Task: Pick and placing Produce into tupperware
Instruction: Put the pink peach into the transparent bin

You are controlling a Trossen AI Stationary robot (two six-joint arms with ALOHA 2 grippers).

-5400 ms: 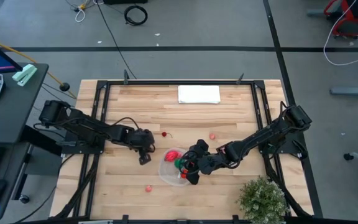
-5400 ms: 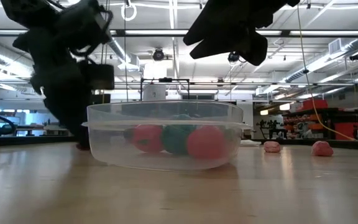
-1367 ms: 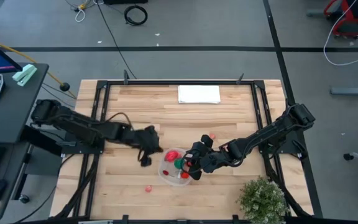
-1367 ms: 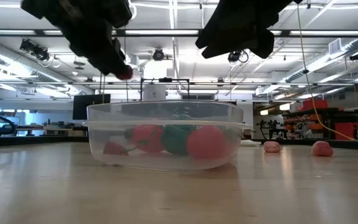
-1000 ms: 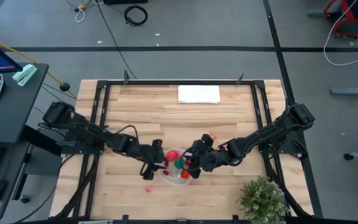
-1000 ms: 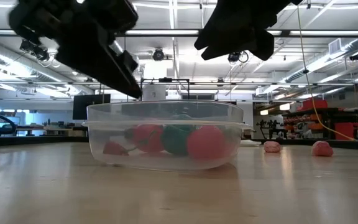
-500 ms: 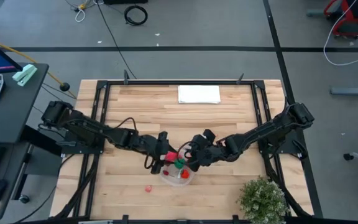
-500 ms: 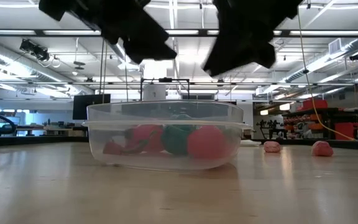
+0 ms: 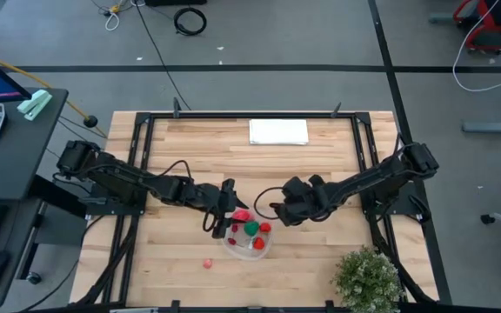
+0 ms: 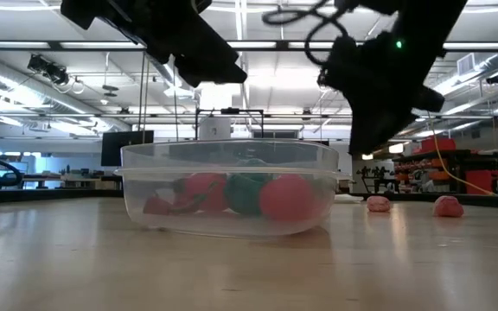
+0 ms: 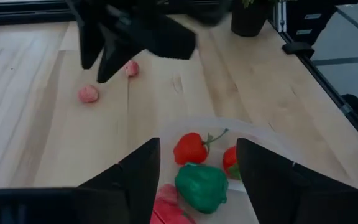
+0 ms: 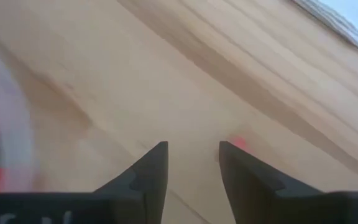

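Surface: a light wooden table (image 9: 320,165) in a black frame, standing on grey flooring, with an open hall of ceiling lights behind it in the low view. Tupperware (image 10: 228,187), round and so without a long axis, sits upright, mouth upward, on the front-centre boards. Its contents, counted from the left wrist view: one green pepper (image 11: 202,185), two red peppers (image 11: 191,148) and one pink piece at the near wall, partly hidden. Loose produce on the table beyond the tupperware: two pink pieces (image 11: 88,94) near each other; one more lies in front of it (image 9: 207,262). Left gripper (image 9: 225,214) hangs at the tupperware's left rim, fingers (image 11: 267,180) spread and empty. Right gripper (image 9: 278,209) hangs just beyond its right rim, fingers (image 12: 148,169) parted, holding nothing. A white rectangle (image 9: 278,131) lies at the far edge, a bushy plant (image 9: 369,276) to the tupperware's right.
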